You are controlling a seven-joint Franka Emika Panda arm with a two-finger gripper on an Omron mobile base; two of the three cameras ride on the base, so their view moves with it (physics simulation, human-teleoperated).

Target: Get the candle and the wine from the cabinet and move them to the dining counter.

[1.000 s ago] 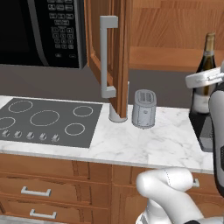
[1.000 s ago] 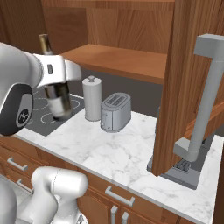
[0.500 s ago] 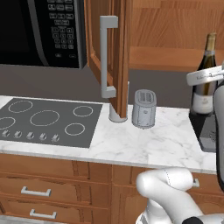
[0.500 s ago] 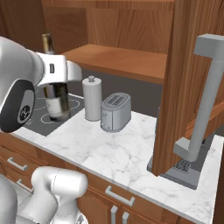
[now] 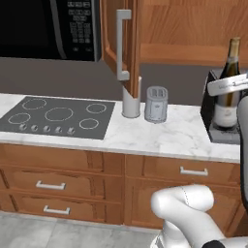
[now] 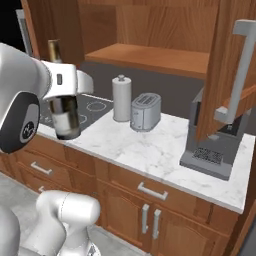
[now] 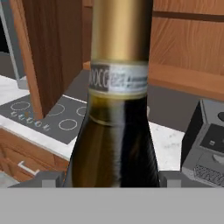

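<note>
1. My gripper [image 6: 64,97] is clamped around the wine, a dark, near-black glass bottle [image 6: 63,112] with a slim neck, and holds it upright in the air.
2. The bottle hangs clear of the cabinet, out in front of the white-grey marble worktop [image 6: 150,145], over its near edge beside the black cooktop [image 5: 58,115].
3. In my hand view the bottle [image 7: 114,131] stands very close: a gold-tan foil neck above, a pale band with dark lettering around it, then dark shoulders with an olive sheen.
4. A light label sits low on the bottle's body in the left base view [image 5: 225,115].
5. Behind and to the right, the warm brown wooden wall cabinet [image 6: 150,35] stands open, its panelled door [image 6: 227,70] swung out with a long grey bar handle.
6. I judge the step in hand to be carrying the wine away to the dining counter.
7. The next move calls for keeping the bottle upright and turning away from this worktop.
8. I cannot see the candle from here.
</note>
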